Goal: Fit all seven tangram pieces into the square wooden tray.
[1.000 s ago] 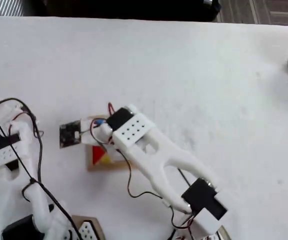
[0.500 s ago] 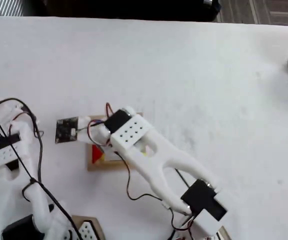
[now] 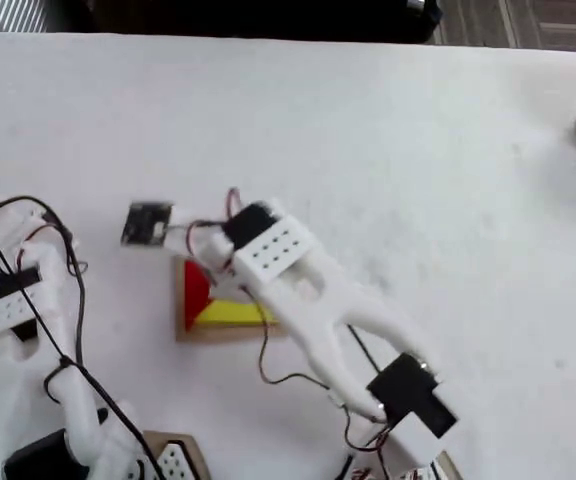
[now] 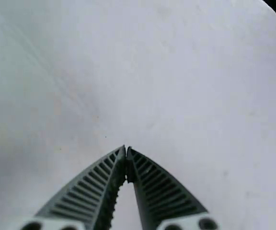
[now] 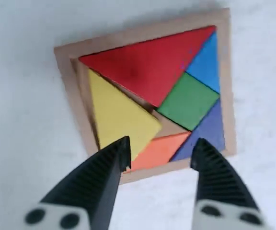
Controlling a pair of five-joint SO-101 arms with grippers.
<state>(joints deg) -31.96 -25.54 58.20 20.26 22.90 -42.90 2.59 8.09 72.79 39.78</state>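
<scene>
I log: right tool (image 5: 160,146) open above tray (image 5: 63,72) edge; wrist view adds green square (image 5: 188,100) beside red triangle (image 5: 147,62). Left tool (image 4: 126,151) closed, off tray.

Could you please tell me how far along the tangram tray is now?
Six pieces lie in the square wooden tray, among them the large red triangle and large yellow triangle. The right gripper hangs open over it, empty. Remaining: a small triangular gap beside the green square.
</scene>
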